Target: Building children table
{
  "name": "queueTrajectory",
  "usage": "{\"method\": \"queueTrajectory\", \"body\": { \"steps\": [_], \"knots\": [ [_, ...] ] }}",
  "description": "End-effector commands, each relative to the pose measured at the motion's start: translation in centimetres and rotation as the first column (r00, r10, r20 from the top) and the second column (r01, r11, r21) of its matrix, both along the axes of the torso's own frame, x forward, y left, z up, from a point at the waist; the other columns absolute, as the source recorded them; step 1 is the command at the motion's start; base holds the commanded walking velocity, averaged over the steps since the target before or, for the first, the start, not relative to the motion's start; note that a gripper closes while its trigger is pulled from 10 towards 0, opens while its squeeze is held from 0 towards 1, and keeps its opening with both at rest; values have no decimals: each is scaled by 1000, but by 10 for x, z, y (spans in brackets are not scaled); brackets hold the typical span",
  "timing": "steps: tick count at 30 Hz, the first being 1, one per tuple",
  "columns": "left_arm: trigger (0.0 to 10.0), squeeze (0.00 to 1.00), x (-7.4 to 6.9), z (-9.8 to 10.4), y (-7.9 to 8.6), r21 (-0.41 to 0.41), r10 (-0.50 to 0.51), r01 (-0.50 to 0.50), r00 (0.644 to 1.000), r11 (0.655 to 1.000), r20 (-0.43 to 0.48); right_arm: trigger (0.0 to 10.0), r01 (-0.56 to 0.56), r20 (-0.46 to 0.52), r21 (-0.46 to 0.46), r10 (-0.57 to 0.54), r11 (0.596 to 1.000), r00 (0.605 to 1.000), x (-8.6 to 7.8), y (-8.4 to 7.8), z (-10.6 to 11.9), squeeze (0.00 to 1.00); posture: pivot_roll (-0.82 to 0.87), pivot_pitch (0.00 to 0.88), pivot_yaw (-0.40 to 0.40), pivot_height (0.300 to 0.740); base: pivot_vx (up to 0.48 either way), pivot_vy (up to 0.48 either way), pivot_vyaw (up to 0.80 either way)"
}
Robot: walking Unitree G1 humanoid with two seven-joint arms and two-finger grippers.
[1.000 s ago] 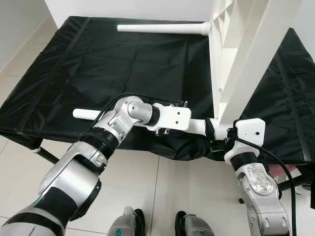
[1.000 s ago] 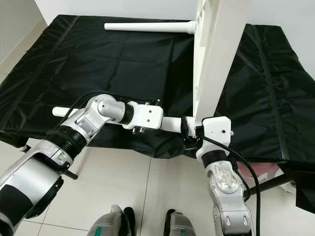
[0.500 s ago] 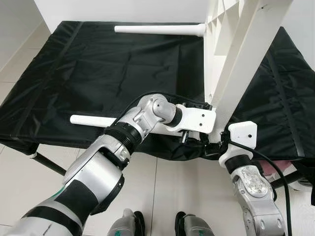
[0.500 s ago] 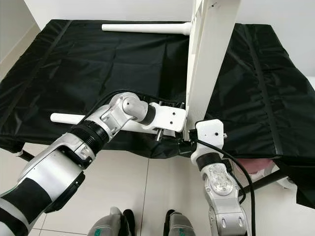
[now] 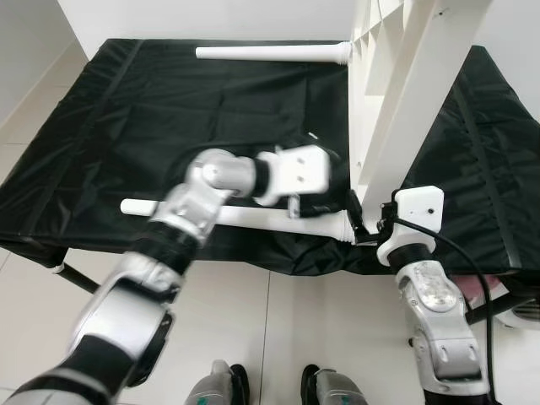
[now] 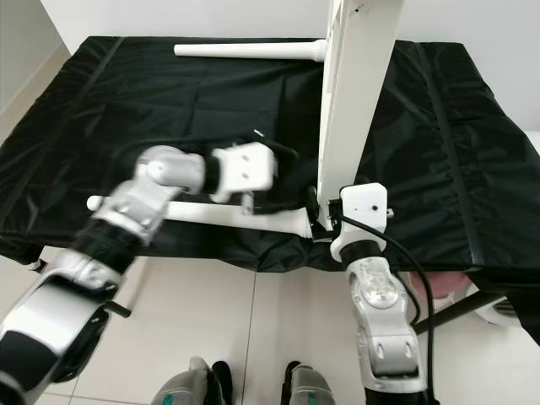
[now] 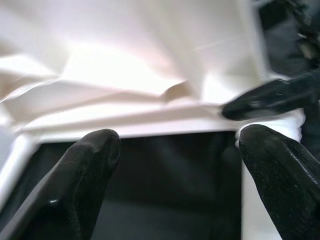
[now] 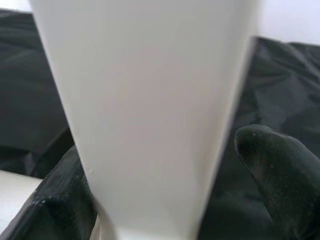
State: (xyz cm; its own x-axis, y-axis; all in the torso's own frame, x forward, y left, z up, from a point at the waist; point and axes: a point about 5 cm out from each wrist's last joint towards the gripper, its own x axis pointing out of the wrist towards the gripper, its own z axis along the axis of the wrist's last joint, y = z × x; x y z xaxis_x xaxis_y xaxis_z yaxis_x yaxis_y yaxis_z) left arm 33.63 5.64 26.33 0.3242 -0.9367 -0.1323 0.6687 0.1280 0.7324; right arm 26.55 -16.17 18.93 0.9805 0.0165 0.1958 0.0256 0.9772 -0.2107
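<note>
White ribbed tabletop [image 5: 396,93], right tool [image 8: 165,200] open around edge

A creased black cloth [image 5: 169,110] with a faint sheen covers the table. The legs [image 5: 270,52] and tabletop [image 6: 359,76] look smooth, matt white, like painted wood or plastic. The floor [image 5: 253,337] is glossy pale tile.

The right hand [image 6: 325,221] is open around the upright white tabletop [image 6: 354,93] edge above a table leg [image 6: 202,213].
</note>
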Motion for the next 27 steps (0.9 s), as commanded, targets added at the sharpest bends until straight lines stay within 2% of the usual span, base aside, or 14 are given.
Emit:
{"method": "queueTrajectory", "body": {
  "steps": [1,5,7,8,12,15,17,18,19,20,22,23,25,27],
  "knots": [
    [10000,0,-1,5,21,-125,158,-153,987,980,33,10000,42,-26,8,-42,999,999,2,3,-6,0,-90,169,68,740,0,0,0],
    [10000,0,-13,8,46,-159,221,-213,975,964,35,10000,71,-53,27,-70,997,996,3,5,-13,0,-65,164,55,740,0,0,0],
    [10000,0,-13,8,46,-159,221,-213,975,964,35,10000,71,-53,27,-70,997,996,3,5,-13,0,-65,164,55,740,0,0,0],
    [10000,0,-20,11,54,-217,268,-252,962,943,48,10000,64,-71,54,-60,996,996,3,7,-18,0,-52,161,48,740,0,0,0],
    [10000,0,-45,10,54,-370,422,-343,893,863,157,10000,42,-50,89,-38,995,998,4,10,-19,0,-28,151,37,740,0,0,0],
    [10000,0,-45,10,54,-370,422,-343,893,863,157,10000,42,-50,89,-38,995,998,4,10,-19,0,-28,151,37,740,0,0,0],
    [10000,0,-52,13,52,-416,464,-356,865,837,193,10000,55,-13,44,-54,998,998,4,7,-15,0,-26,147,35,740,0,0,0],
    [10000,0,-57,23,55,-467,515,-353,810,810,280,10000,86,14,29,-86,996,996,2,-1,-12,0,-21,141,27,740,0,0,0],
    [10000,0,-57,23,55,-467,515,-353,810,810,280,10000,86,14,29,-86,996,996,2,-1,-12,0,-21,141,27,740,0,0,0],
    [10000,0,-60,37,60,-516,567,-351,745,781,351,10000,100,28,18,-101,995,995,-2,-9,-11,0,-21,140,28,740,0,0,0],
    [10000,0,-60,37,60,-516,567,-351,745,781,351,10000,100,28,18,-101,995,995,-2,-9,-11,0,-21,140,28,740,0,0,0],
    [10000,0,-60,44,65,-536,598,-355,699,766,391,10000,81,25,24,-81,996,996,-6,-13,-11,0,-18,137,28,740,0,0,0],
    [10000,0,-60,43,67,-523,595,-356,690,774,412,10000,44,15,38,-44,998,999,-12,-13,-12,0,-22,136,30,740,0,0,0],
    [10000,0,-59,28,66,-484,584,-388,724,785,367,10000,-59,-19,42,60,997,998,-25,-10,-13,0,-31,135,33,740,0,0,0]
  ]
}}
